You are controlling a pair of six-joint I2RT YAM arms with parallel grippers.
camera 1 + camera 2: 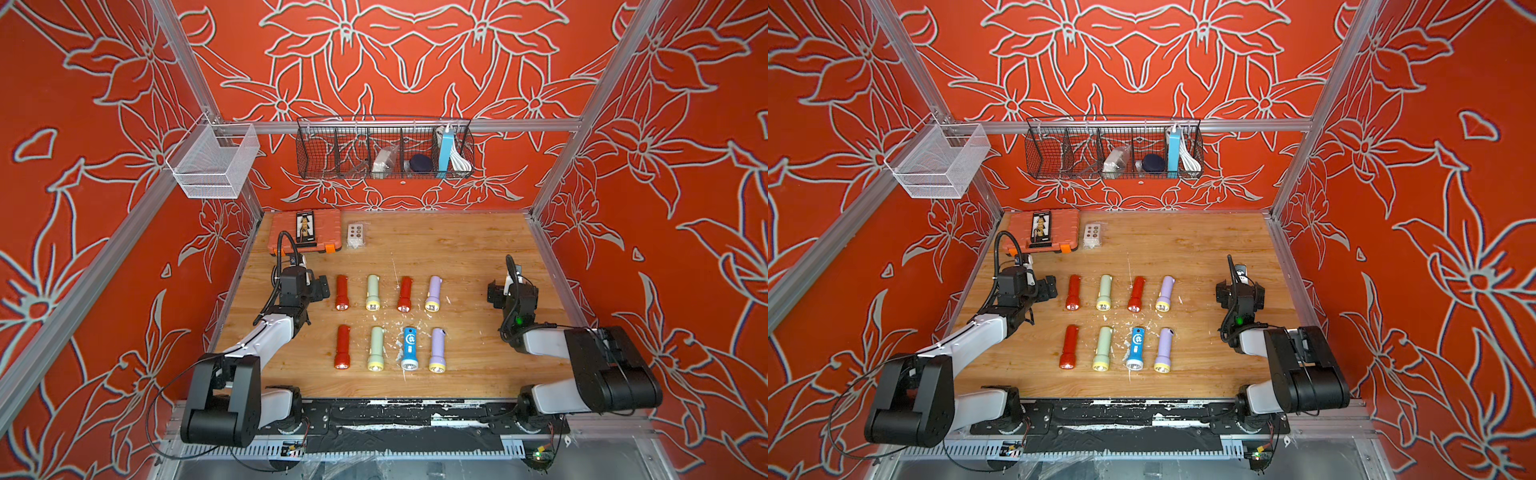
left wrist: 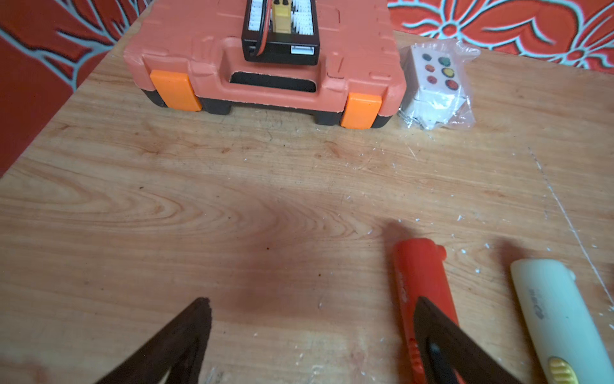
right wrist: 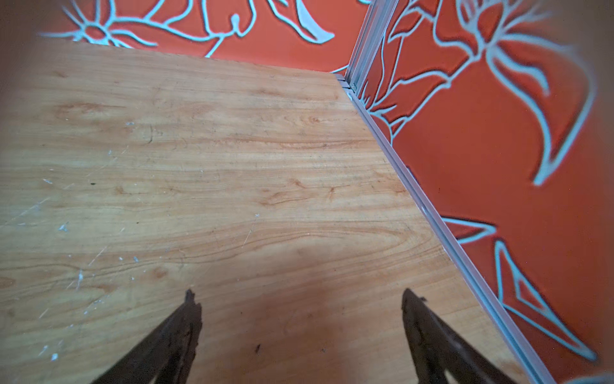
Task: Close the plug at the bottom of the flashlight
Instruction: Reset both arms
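Several flashlights lie in two rows on the wooden table (image 1: 465, 249), lenses toward the front edge and bottom ends toward the back wall. The far row starts with a red flashlight (image 1: 341, 291) (image 2: 420, 272) and a pale green one (image 1: 372, 291) (image 2: 558, 309). The lilac flashlight (image 1: 437, 349) in the near row shows a small dark bit at its far end. My left gripper (image 1: 320, 286) (image 2: 311, 301) is open just left of the far red flashlight, with bare wood between its fingers. My right gripper (image 1: 494, 293) (image 3: 298, 292) hangs open over bare table at the right, away from the rows.
An orange tool case (image 1: 305, 230) (image 2: 265, 66) with a black device on top sits at the back left. A bagged white button box (image 1: 356, 235) (image 2: 435, 86) lies beside it. A black wire basket (image 1: 384, 147) and a white mesh basket (image 1: 212, 160) hang on the frame. The right wall rail (image 3: 432, 216) is close to my right gripper.
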